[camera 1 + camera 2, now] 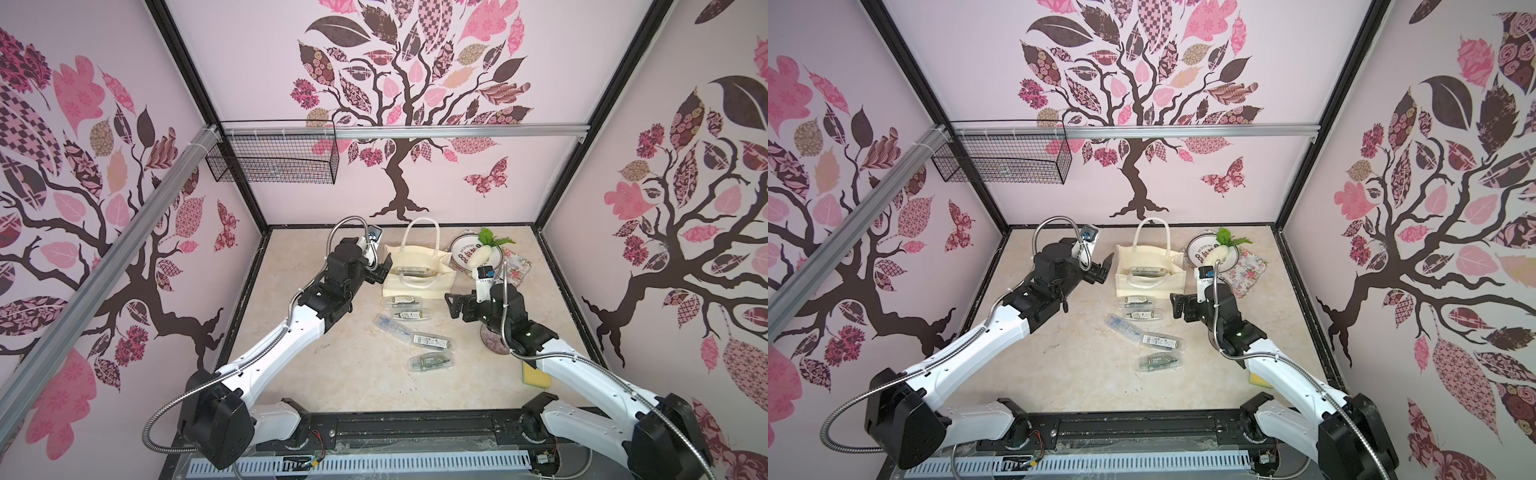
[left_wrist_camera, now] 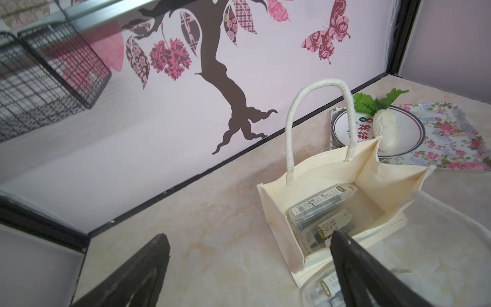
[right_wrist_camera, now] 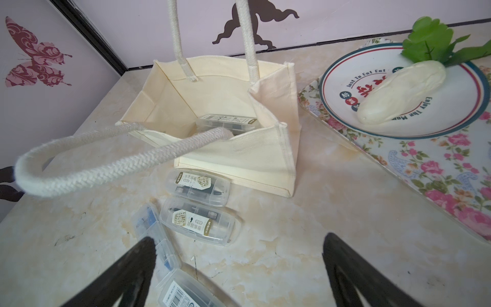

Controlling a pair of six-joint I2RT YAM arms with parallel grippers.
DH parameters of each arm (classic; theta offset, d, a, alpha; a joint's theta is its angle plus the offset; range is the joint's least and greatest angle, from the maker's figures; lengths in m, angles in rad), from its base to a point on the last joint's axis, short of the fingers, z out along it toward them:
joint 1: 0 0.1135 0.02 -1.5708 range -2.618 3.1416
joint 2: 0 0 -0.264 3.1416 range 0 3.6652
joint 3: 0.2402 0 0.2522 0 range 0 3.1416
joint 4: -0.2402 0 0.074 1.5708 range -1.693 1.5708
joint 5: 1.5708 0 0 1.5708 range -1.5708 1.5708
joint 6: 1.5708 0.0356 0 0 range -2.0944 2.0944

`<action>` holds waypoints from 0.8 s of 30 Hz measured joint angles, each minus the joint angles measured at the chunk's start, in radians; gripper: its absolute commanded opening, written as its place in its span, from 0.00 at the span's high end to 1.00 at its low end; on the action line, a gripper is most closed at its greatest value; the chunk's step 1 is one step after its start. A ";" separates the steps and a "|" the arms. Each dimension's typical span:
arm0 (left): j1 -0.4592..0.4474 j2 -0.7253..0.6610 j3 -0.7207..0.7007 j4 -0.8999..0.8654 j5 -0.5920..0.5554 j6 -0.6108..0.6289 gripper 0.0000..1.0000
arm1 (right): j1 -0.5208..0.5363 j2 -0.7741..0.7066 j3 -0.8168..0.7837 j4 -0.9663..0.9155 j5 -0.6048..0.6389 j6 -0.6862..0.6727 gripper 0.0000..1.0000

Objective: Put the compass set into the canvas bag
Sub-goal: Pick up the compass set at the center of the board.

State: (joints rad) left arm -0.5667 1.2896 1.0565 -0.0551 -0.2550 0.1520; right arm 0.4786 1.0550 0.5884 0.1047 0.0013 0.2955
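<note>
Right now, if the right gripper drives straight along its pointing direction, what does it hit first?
Likely a clear case lying before the canvas bag; the open right gripper aims low toward it. Depth is unclear: it could touch the tabletop first.

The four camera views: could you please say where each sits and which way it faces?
Top views: high above the base, looking down over the table; both arms, left gripper and right gripper show.
Left wrist: on the left arm, looking down into the canvas bag; its open fingers show.
Right wrist: on the right arm, facing the bag and loose compass cases; its open fingers show.
Shared: both wrist views show the bag's inside and the plate.
</note>
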 measured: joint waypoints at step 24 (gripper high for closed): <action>-0.002 -0.235 -0.191 -0.219 -0.079 -0.477 0.03 | 0.229 0.263 0.211 -0.105 0.036 -0.167 0.00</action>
State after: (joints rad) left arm -0.5686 1.0550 0.8658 -0.2745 -0.3344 -0.3248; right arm 0.7078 1.3182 0.7990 0.0002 0.0372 0.1280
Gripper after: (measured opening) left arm 0.974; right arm 0.998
